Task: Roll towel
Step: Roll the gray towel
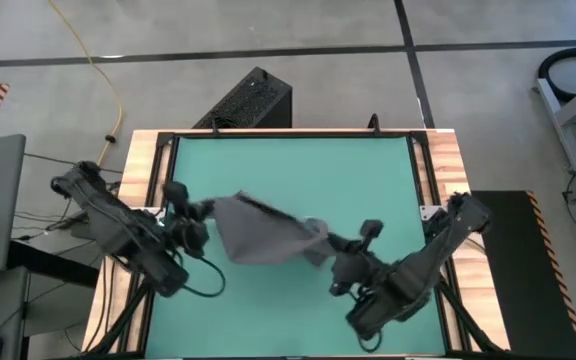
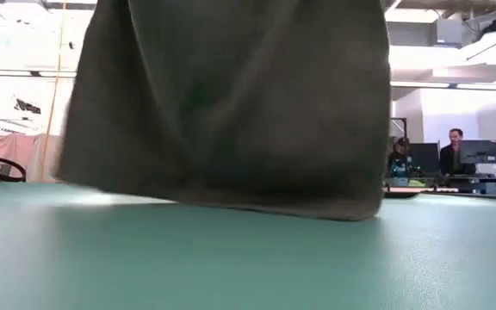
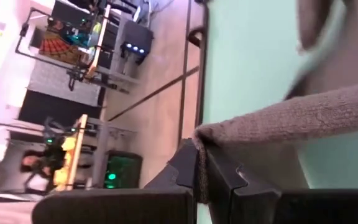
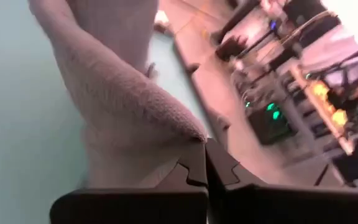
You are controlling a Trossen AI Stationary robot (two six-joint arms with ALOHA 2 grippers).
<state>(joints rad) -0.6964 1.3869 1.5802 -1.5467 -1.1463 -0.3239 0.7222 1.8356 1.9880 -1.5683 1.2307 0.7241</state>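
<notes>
where it hangs — charcoal towel (image 1: pixel 263 238), draped, creased

Towel (image 2: pixel 231 103) cut off by the low view's upper edge, hiding most of the room there; white label tag nowhere discernible; distant people (image 2: pixel 455 151) too small to make out

A: Towel (image 1: pixel 263 238)?
B: Dark grey soft cloth, lifted and stretched over the middle of the green mat (image 1: pixel 298 170), pinched at 2 opposite ends.
A: Pose?
B: Hangs like a curtain, lower edge just above the mat.
</notes>
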